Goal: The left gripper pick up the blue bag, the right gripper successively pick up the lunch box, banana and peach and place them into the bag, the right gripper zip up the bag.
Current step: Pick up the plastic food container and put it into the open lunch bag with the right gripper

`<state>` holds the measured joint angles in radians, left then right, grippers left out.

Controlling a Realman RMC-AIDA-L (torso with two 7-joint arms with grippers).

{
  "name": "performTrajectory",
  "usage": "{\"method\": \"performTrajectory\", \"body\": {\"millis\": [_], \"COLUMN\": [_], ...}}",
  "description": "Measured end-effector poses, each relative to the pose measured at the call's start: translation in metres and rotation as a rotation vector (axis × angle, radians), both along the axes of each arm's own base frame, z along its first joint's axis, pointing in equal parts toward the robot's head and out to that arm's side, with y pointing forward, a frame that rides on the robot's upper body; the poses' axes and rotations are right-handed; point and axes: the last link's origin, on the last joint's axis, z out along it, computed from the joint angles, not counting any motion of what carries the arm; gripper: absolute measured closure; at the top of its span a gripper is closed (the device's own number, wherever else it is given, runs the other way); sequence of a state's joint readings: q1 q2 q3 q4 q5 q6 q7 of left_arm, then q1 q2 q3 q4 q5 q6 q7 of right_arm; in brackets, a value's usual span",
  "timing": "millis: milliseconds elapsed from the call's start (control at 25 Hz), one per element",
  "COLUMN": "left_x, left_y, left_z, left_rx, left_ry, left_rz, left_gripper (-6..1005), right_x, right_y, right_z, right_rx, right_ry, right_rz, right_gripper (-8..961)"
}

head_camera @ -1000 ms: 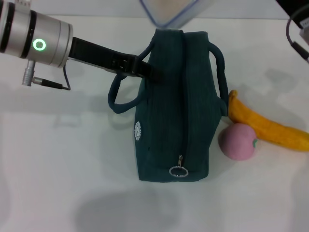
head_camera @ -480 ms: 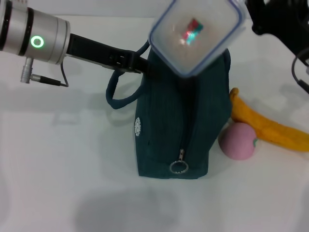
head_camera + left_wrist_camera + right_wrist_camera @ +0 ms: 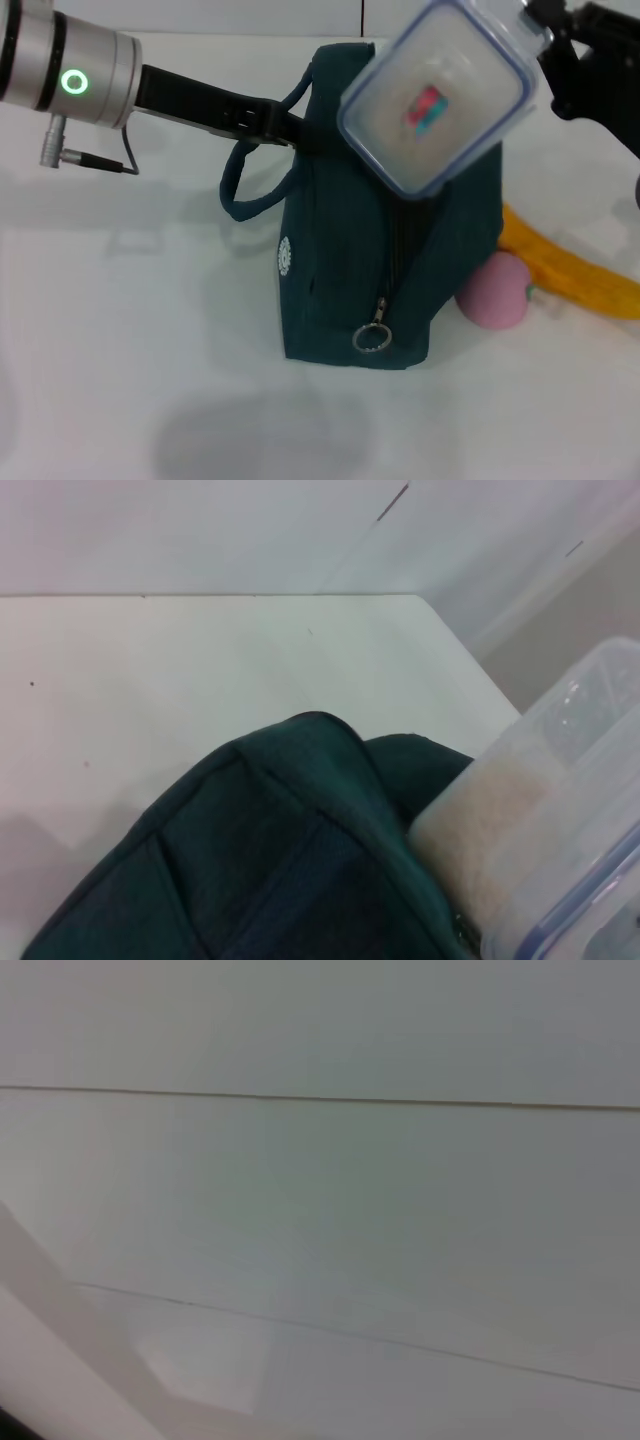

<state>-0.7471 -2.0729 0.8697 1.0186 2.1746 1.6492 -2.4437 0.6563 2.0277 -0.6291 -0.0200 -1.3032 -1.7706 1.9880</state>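
Your left tool (image 3: 290,131) pinching the blue bag (image 3: 350,290) by its near handle, right tool (image 3: 548,45) clamped on the lunch box (image 3: 437,95) tilted above it, banana (image 3: 570,272) and peach (image 3: 497,292) beside the bag on the desk (image 3: 120,330).

- The left arm reaches in from the far left of the blue bag (image 3: 390,260), its silver wrist showing a green ring light.
- The left tool (image 3: 292,131) is clamped on the upper left edge of the blue bag, beside the near handle loop.
- The right arm enters from the upper right, above the blue bag.
- The right tool (image 3: 548,42) grips one corner of the lunch box (image 3: 437,97), holding it tilted over the blue bag's top.
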Motion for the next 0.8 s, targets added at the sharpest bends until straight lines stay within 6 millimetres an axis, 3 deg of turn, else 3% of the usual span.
{"method": "performTrajectory", "body": {"millis": [320,800], "left_x": [-0.003,-0.003], "left_y": [0.001,-0.002], "left_z": [0.002,-0.003], "left_rx": [0.011,-0.001], "left_ry": [0.004,-0.003], "left_rz": [0.01,0.01], "left_gripper": [957,957], "right_x": [0.021,0.011], "right_y": [-0.007,0.004], "right_z": [0.004,-0.011], "right_rx": [0.014,0.088], "right_ry": [-0.065,-0.368], "right_rz": [-0.046,0.116], "right_gripper": [930,930]}}
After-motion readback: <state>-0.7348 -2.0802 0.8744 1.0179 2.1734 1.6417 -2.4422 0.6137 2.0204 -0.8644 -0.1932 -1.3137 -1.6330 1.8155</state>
